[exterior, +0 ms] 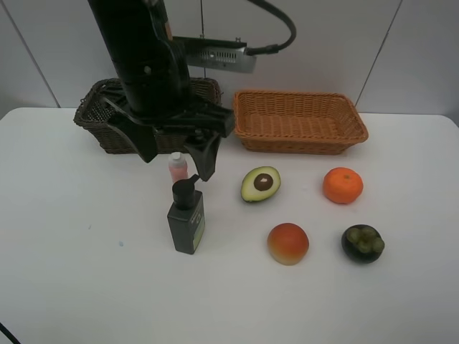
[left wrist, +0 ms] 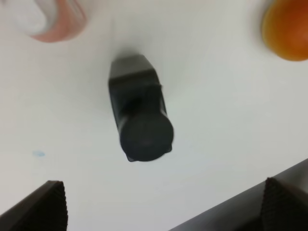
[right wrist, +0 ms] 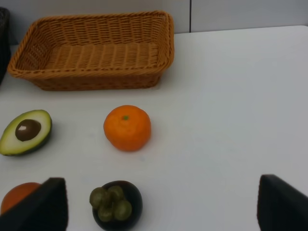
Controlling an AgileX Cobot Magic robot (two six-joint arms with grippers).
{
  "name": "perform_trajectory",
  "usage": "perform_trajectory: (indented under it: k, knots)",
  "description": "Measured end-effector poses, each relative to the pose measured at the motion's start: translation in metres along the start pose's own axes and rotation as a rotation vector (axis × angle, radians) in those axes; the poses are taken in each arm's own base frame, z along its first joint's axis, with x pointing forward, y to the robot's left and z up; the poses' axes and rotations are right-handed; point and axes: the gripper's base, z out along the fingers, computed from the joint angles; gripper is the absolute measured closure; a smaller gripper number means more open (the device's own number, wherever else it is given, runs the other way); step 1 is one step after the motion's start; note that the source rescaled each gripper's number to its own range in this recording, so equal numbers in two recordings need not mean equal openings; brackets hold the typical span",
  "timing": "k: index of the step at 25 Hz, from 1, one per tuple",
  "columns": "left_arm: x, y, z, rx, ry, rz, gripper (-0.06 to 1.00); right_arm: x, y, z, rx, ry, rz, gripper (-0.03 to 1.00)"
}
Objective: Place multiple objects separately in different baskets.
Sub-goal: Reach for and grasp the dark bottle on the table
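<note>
Presently, the left tool [exterior: 176,159] is found spread wide and nothing is gripped by it. It is held above the bench [exterior: 72,287], over the two bottles, just in front of the dark basket [exterior: 93,122]. From its wrist view, the pump bottle [exterior: 186,223] is seen from above, upright and clear of both fingers [left wrist: 45,207]; that view is blurred.

The pink bottle [exterior: 177,167] is noted standing just behind the pump bottle, partly hidden by the pump head, and a gap is seen between the two.

The right tool [right wrist: 166,204] is seen in its own wrist view only. It is spread wide, is empty, and is held on the near side of the fruit.

The fruit is laid out on the bench to the right of the bottles, each piece apart from the others:
- avocado [exterior: 260,183], cut face up, far left of the group;
- orange [exterior: 342,185], far right;
- peach [exterior: 288,244], near left;
- mangosteen [exterior: 362,244], near right.

The tan basket [exterior: 301,142] is set at the far side, behind the avocado and orange, with nothing seen in it. The dark basket is placed just to its left; its inside is largely hidden by the left arm.
</note>
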Motion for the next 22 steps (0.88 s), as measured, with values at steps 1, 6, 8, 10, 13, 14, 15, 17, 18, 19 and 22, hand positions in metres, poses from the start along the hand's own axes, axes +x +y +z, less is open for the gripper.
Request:
perform_trajectory:
  k: [1, 6, 8, 10, 13, 14, 15, 17, 18, 19, 22]
  knots:
    - [0.001, -0.004, 0.002, -0.028, -0.003, 0.007, -0.06, 0.0, 0.0, 0.0, 0.0, 0.0, 0.0, -0.03]
    - [0.008, -0.007, 0.015, -0.088, 0.028, -0.039, -0.06, 0.0, 0.0, 0.0, 0.0, 0.0, 0.0, -0.03]
    - [0.015, -0.005, 0.025, -0.09, 0.069, -0.053, -0.06, 0.0, 0.0, 0.0, 0.0, 0.0, 0.0, -0.03]
    - [0.02, -0.003, 0.034, -0.092, 0.085, -0.061, -0.06, 0.0, 0.0, 0.0, 0.0, 0.0, 0.0, -0.03]
    - [0.021, -0.003, 0.046, -0.075, 0.046, -0.068, -0.06, 0.0, 0.0, 0.0, 0.0, 0.0, 0.0, -0.03]
    - [0.02, -0.003, 0.049, -0.068, 0.029, -0.069, -0.06, 0.0, 0.0, 0.0, 0.0, 0.0, 0.0, -0.03]
    - [0.018, -0.003, 0.052, -0.063, 0.017, -0.069, -0.06, 0.0, 0.0, 0.0, 0.0, 0.0, 0.0, -0.03]
    - [0.014, -0.004, 0.061, -0.057, 0.003, -0.069, -0.06, 0.0, 0.0, 0.0, 0.0, 0.0, 0.0, -0.03]
    - [0.013, -0.004, 0.066, -0.058, 0.003, -0.069, -0.06, 0.0, 0.0, 0.0, 0.0, 0.0, 0.0, -0.03]
    - [0.011, -0.005, 0.073, -0.061, 0.012, -0.07, -0.06, 0.0, 0.0, 0.0, 0.0, 0.0, 0.0, -0.03]
    - [0.008, -0.005, 0.096, -0.073, 0.041, -0.077, -0.06, 0.0, 0.0, 0.0, 0.0, 0.0, 0.0, -0.03]
